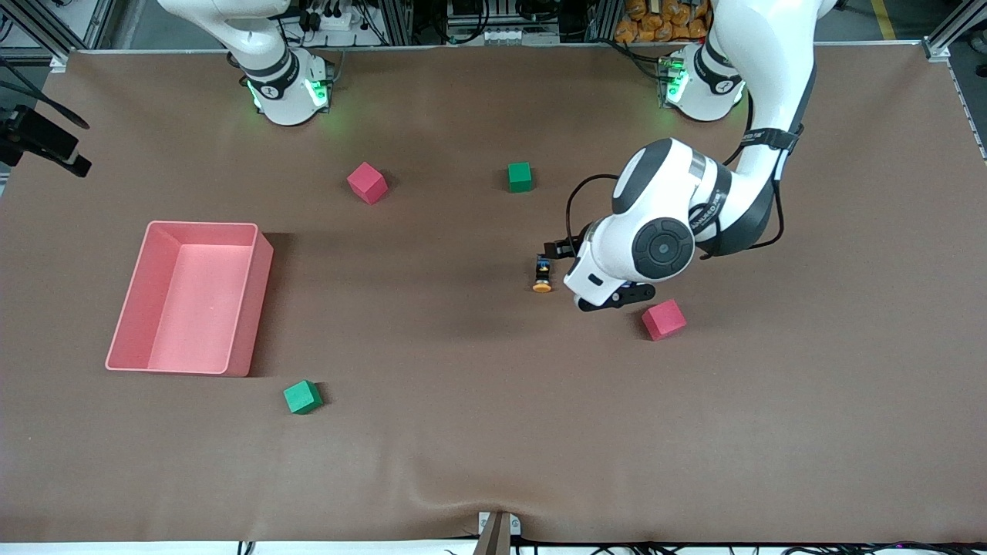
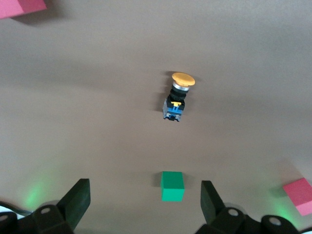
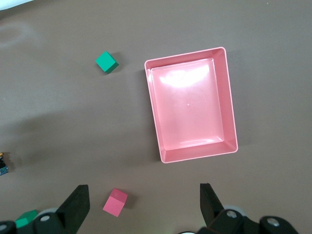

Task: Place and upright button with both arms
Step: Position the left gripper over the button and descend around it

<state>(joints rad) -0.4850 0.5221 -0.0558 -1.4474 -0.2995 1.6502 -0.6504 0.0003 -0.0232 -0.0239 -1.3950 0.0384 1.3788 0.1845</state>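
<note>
The button (image 1: 543,276) lies on its side on the brown cloth, near the table's middle, with its orange cap toward the front camera and its black and blue body away from it. The left arm's hand (image 1: 628,250) hangs over the cloth beside the button, toward the left arm's end. In the left wrist view the button (image 2: 176,97) lies ahead of the left gripper (image 2: 144,194), which is open and holds nothing. The right gripper (image 3: 144,195) is open and empty, high over a red cube (image 3: 115,202) and the pink bin (image 3: 229,105). Its hand shows at the far left edge of the front view.
A pink bin (image 1: 252,304) stands toward the right arm's end. Red cubes (image 1: 367,183) (image 1: 663,319) and green cubes (image 1: 520,176) (image 1: 302,397) are scattered on the cloth. One red cube lies close to the left hand, nearer to the front camera.
</note>
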